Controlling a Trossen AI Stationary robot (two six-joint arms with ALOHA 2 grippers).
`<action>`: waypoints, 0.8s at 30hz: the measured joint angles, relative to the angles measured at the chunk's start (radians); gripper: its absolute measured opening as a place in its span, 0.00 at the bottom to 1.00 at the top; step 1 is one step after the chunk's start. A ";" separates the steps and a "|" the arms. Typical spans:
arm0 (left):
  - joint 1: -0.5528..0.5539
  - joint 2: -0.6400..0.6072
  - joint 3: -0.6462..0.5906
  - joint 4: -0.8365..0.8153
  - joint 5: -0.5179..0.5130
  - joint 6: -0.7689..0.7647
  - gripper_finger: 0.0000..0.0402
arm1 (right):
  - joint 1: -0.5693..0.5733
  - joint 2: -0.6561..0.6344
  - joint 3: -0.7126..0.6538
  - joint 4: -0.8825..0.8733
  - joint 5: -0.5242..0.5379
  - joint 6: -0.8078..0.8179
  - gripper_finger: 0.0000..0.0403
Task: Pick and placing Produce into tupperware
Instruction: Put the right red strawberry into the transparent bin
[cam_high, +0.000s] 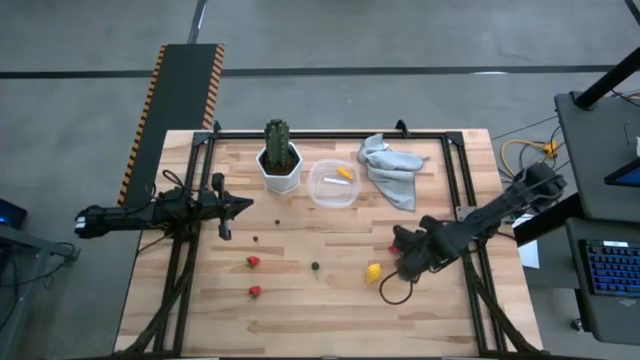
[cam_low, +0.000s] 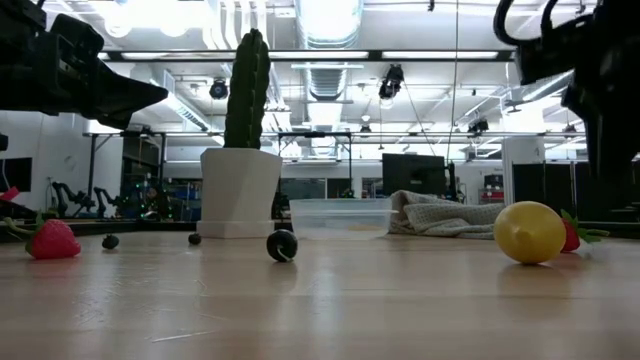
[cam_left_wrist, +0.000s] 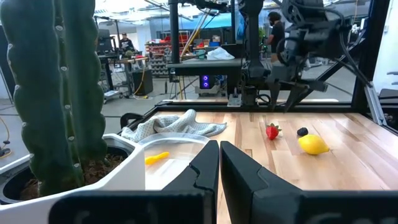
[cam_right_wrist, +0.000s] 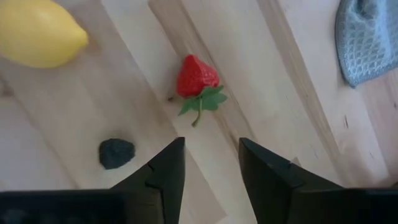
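Right hand (cam_right_wrist: 210, 163) hovers over strawberry (cam_right_wrist: 197, 76), fingers apart, empty; we should centre, drop, pinch its body. Left hand (cam_left_wrist: 219, 163) nearly closed, idle near tupperware (cam_high: 334, 184).

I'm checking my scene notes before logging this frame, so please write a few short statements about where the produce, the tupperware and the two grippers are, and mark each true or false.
1. The tupperware holds a yellow-orange stick. True.
2. The lemon lies inside the tupperware. False: it lies on the table, near the right gripper.
3. The right gripper is open above a strawberry. True.
4. The left gripper holds a strawberry. False: its fingers are together and hold nothing.
5. The cloth lies between the cactus pot and the tupperware. False: it lies on the tupperware's far side from the pot.
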 joint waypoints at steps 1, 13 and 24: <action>0.000 0.000 0.000 0.000 0.000 0.000 0.00 | 0.000 0.014 0.000 0.000 0.000 0.000 0.36; 0.000 0.000 0.000 0.000 0.000 0.000 0.00 | 0.000 0.065 -0.022 0.085 0.001 0.001 0.39; 0.000 0.000 0.000 0.000 0.000 0.000 0.00 | -0.001 0.049 -0.128 0.200 0.001 0.024 0.39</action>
